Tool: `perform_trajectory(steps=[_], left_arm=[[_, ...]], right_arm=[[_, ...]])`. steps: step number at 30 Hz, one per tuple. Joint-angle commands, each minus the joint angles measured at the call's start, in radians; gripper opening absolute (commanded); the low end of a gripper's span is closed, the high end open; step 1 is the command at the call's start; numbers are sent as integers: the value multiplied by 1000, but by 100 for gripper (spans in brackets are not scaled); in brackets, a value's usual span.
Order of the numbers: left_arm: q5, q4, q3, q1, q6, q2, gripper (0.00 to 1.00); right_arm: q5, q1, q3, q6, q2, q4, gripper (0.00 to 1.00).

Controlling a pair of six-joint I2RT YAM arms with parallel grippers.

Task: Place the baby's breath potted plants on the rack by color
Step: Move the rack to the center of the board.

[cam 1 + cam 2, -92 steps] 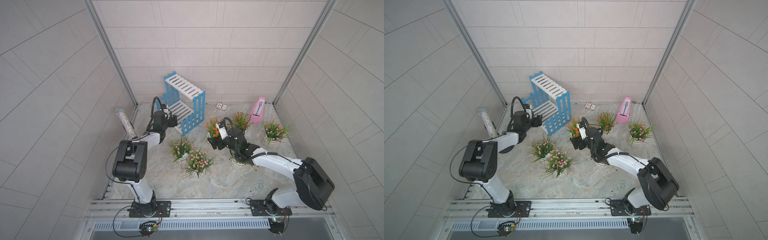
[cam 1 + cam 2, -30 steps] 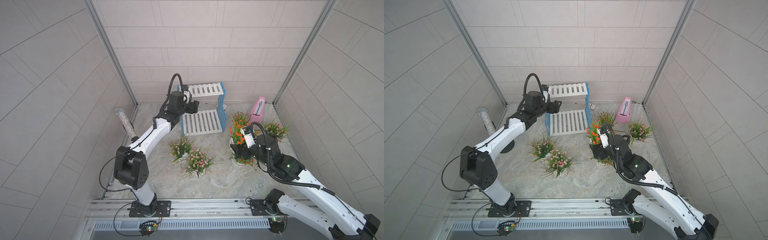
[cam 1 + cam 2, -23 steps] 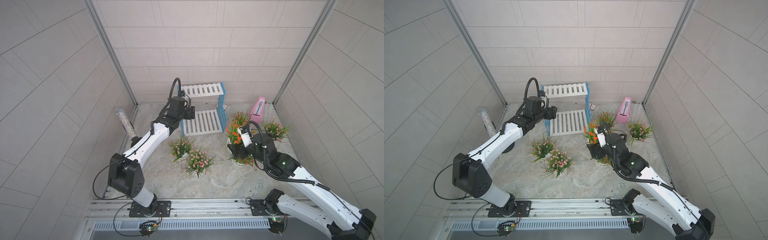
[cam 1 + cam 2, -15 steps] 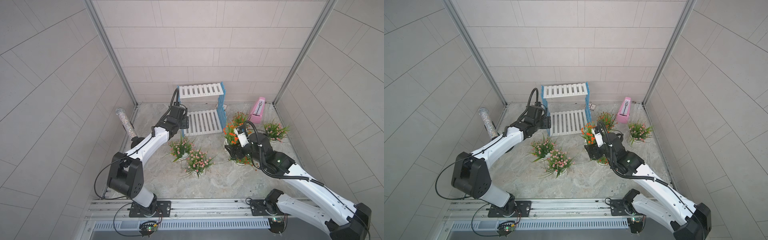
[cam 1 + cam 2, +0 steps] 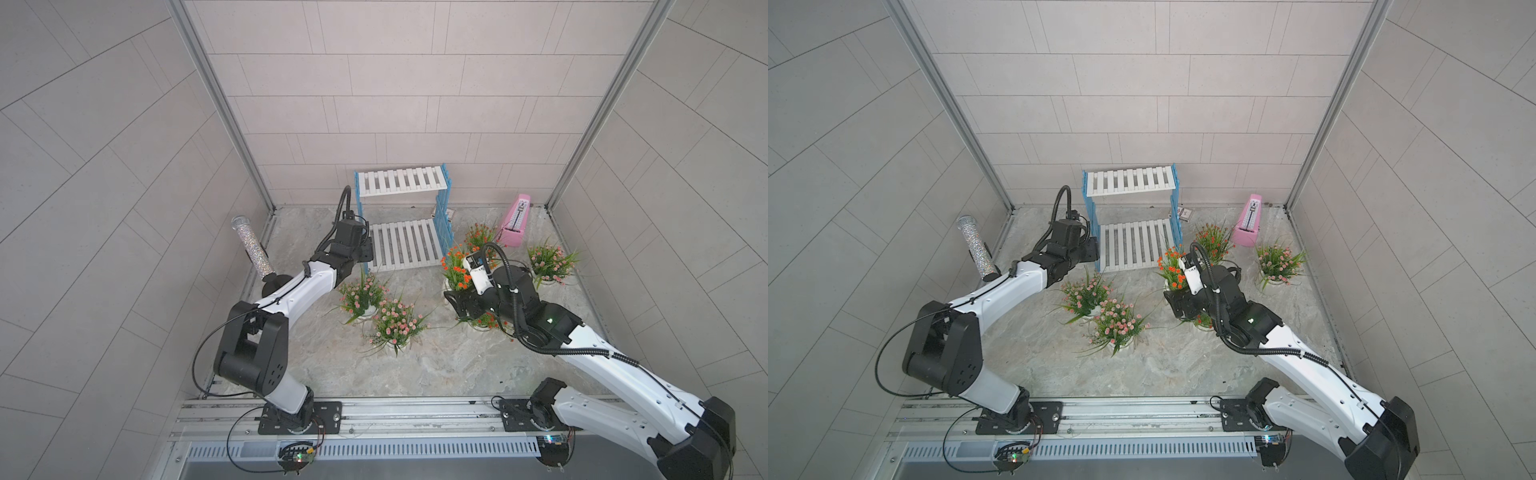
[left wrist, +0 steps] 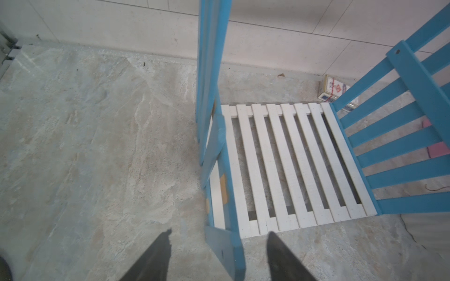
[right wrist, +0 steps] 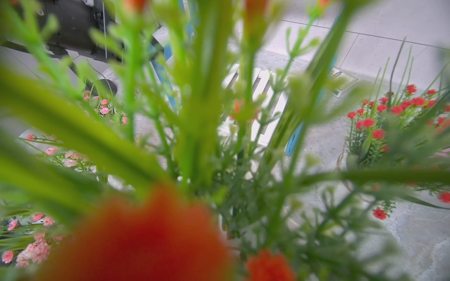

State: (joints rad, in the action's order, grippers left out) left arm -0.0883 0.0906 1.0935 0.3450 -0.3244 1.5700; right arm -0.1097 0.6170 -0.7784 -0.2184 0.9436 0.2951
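The rack, with white slats and blue sides, stands square at the back. My left gripper is open low at the rack's left front foot. That foot lies between the fingers and touches neither. My right gripper holds the pot of an orange-red plant raised just right of the rack. Its sprays fill the right wrist view and hide the jaws. Two more orange-red plants and three pink ones stand on the floor.
A pink metronome stands at the back right. A glittery tube leans at the left wall. A small card box lies behind the rack's right side. Tiled walls close in three sides.
The rack has been turned square to the back wall. My left gripper came down from the upper shelf to the front foot and its jaws narrowed. The right arm carried the orange-red plant leftward.
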Motion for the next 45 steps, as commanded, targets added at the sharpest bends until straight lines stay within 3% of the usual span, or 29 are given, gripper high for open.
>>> perform_trajectory(steps=[1, 5, 19, 37, 45], left_arm=[[16, -65, -4, 8, -18, 20, 49], [12, -55, 4, 30, 2, 37, 35], [3, -53, -14, 84, 9, 1, 27], [38, -77, -90, 146, -28, -102, 27], [29, -70, -114, 179, -31, -137, 27]], right_arm=[[1, 6, -20, -3, -5, -70, 74], [9, 7, -31, 3, 7, -63, 74], [39, 7, -104, 41, 104, -95, 73], [6, -7, -344, 83, 577, -331, 72], [-26, -33, -428, 71, 717, -382, 72]])
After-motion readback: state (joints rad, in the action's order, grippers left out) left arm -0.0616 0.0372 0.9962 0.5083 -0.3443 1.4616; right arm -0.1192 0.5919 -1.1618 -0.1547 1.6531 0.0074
